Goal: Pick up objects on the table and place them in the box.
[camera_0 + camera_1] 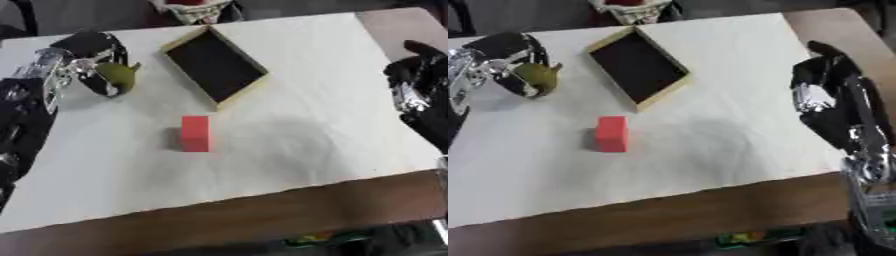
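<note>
1. A white-covered table [289, 150] fills most of the frame, with a strip of brown wood seen along its lower edge and at the upper right corner.
2. The box [214, 65], shallow with pale yellow walls and a dark inside, is seen in the upper middle of the frame, set at a slant to the table's edges. Nothing is seen inside it.
3. A red block [195, 133] stands on the cloth at the centre of the frame, below the box and apart from it; it is touched by neither hand.
4. The left hand [87, 60] is seen in the upper left of the frame, to the left of the box. Its black fingers are curled round an olive-green pear-shaped object [116, 76], which is held there with its stalk end pointing toward the box.
5. Whether the green object is lifted clear of the cloth or resting on it cannot be told.
6. The right hand [824, 85] is seen at the right edge of the frame, over the table's right side, well apart from the block and the box. Its fingers are relaxed and point toward the upper left of the frame, and nothing is held in it.
</note>
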You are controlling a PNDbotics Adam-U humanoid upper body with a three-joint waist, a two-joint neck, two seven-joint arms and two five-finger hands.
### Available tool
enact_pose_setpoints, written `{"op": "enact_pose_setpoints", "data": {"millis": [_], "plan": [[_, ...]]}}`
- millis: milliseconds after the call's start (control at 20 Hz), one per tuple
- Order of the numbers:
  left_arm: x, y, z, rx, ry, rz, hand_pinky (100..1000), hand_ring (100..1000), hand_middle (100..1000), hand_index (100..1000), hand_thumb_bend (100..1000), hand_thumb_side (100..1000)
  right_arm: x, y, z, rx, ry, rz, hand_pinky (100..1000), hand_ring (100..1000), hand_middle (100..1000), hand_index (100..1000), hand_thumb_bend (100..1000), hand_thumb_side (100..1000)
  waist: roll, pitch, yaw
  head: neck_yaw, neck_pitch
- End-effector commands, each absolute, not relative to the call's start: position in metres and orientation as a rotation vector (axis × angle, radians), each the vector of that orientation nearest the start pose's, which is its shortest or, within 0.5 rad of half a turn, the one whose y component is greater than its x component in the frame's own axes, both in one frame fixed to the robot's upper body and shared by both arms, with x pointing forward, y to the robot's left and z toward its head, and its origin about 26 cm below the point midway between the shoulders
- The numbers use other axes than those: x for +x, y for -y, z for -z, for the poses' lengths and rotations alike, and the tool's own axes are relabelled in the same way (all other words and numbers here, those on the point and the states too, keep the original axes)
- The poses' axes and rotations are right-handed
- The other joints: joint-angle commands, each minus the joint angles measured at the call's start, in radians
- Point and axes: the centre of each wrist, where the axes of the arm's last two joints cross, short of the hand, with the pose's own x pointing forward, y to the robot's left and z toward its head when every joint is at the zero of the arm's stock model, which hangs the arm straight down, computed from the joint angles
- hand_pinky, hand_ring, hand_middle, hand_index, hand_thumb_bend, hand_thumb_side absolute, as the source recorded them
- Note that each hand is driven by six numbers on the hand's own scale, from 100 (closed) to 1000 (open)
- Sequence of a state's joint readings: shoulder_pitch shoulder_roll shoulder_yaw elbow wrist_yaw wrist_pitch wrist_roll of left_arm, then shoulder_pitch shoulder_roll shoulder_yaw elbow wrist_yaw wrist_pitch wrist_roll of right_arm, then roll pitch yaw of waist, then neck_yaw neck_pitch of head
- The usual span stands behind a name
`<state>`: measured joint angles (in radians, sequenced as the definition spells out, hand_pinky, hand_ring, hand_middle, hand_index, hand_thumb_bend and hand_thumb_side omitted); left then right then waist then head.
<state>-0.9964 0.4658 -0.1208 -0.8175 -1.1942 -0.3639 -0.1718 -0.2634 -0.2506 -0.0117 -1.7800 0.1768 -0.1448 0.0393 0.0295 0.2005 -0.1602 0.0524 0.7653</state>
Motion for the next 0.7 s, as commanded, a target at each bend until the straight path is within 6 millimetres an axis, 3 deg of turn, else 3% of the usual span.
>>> {"op": "enact_pose_setpoints", "data": {"millis": [50,300,700], "plan": [[0.483,-0.299,-0.247,1.295,1.553,1.611,610,494,471,624,432,100,0.326,0.269,-0.14,-0.282,2.167,-0.466,716,712,627,885,100,445,-0.001,-0.017,-0.006,0.004,0.005],[0.483,-0.291,-0.267,1.365,1.643,1.479,616,513,488,651,412,100,0.328,0.265,-0.142,-0.264,2.174,-0.482,715,712,626,885,100,442,0.004,-0.009,-0.033,0.015,0.005],[0.493,-0.268,-0.245,1.34,1.721,1.373,680,611,594,748,377,100,0.331,0.256,-0.15,-0.219,2.204,-0.511,715,712,626,885,100,441,0.012,0.012,-0.093,0.035,0.005]]}}
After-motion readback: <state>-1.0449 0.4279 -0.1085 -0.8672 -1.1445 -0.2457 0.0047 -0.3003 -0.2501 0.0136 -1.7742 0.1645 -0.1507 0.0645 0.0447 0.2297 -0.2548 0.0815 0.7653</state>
